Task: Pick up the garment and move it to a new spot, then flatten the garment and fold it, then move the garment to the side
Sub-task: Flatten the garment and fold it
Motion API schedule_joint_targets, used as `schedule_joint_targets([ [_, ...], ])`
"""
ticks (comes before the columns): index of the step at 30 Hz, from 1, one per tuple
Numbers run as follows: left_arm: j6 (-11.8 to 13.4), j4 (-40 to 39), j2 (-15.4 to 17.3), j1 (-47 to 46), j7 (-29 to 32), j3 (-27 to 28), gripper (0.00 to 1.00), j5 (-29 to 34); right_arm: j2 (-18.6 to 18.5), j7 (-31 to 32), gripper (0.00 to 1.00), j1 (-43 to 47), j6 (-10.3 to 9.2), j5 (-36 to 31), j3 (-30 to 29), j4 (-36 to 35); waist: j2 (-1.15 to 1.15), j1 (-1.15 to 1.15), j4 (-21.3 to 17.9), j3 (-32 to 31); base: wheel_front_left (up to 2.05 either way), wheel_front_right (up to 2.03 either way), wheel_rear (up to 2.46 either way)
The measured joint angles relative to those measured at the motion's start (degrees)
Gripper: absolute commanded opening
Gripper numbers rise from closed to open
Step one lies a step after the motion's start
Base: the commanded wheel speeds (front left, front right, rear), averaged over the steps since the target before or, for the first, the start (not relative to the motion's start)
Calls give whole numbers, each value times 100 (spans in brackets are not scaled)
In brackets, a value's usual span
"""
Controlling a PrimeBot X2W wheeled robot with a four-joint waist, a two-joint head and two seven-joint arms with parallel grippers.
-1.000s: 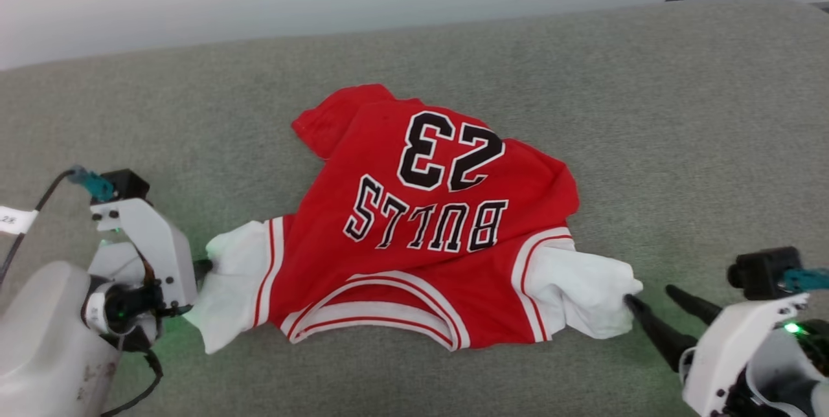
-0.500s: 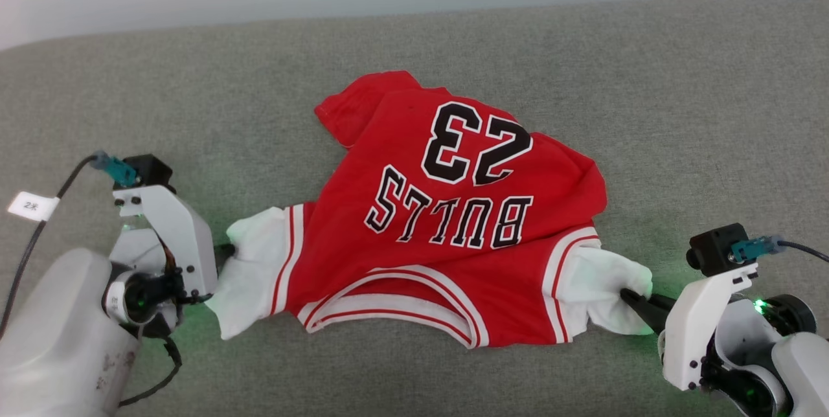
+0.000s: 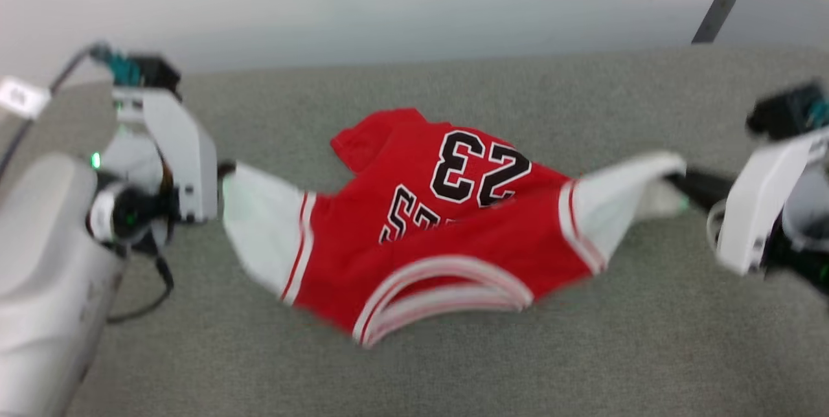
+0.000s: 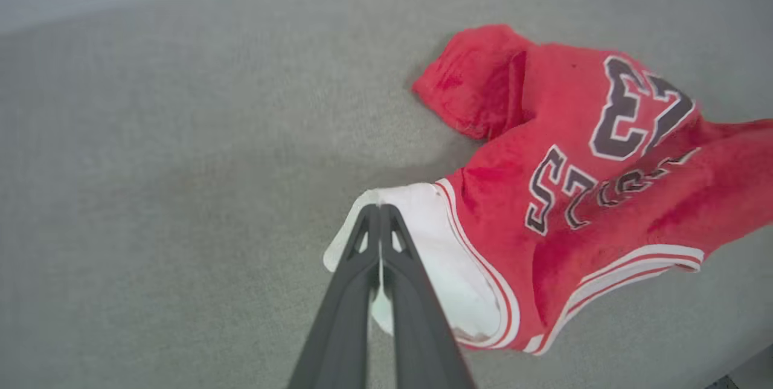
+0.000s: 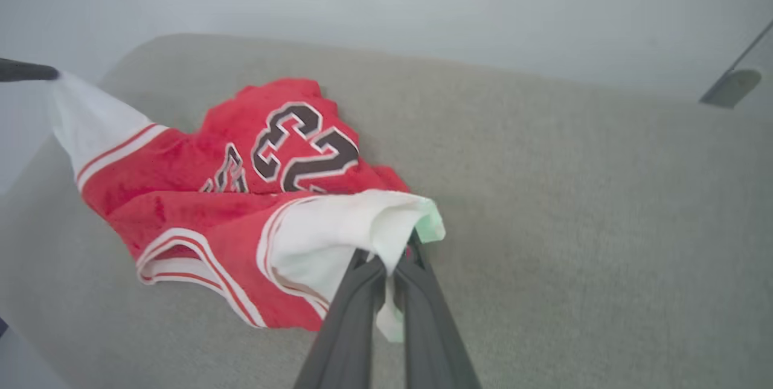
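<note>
While its two white sleeves are pinched, the garment [image 3: 440,236] hangs spread between the two sets of jaws, collar edge nearest the robot and hem farthest from it. The left jaws are closed flat on the tip of the left sleeve [image 4: 423,238], their dark fingers [image 4: 356,292] pressed together with a sliver of white cloth between them. The right jaws are closed on the bunched end of the right sleeve [image 5: 338,226], where cloth spills to either side of the right fingers [image 5: 356,316]. Between the jaws the red body sags, and the striped neck trim [image 3: 447,287] droops lowest; whether it touches the surface below cannot be told from the blurred head view. Beyond the jaws, the far part of the shirt bearing the number 23 [image 3: 482,168] lies on the grey padded surface [image 3: 583,352], with one red hem corner [image 4: 477,81] folded over itself. The black lettering [image 4: 580,189] is partly lost in a crease. Seen from the right wrist, the left fingers [image 5: 24,70] hold their sleeve taut, well apart from the right jaws. A pale wall [image 3: 388,2] stands behind the surface.
</note>
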Motion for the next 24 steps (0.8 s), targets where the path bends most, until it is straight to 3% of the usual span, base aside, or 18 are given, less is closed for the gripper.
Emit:
schedule_joint_targets([
  [12, 24, -275, -116, -1679, 194, -30, 0, 324, 255, -235, 0, -1897, 0, 443, 63, 122, 0, 0, 144, -710, 0, 0, 0],
  [18, -51, -109, -104, -2485, 18, 7, 0, 528, 431, -643, 0, -2758, 0, 388, -51, 599, 0, 0, 223, -910, 0, 0, 0],
  [24, -105, 43, -86, -2920, 148, 1, 0, 569, 527, -658, 0, -3293, 0, 509, -89, 1012, 0, 0, 282, -919, 0, 0, 0],
])
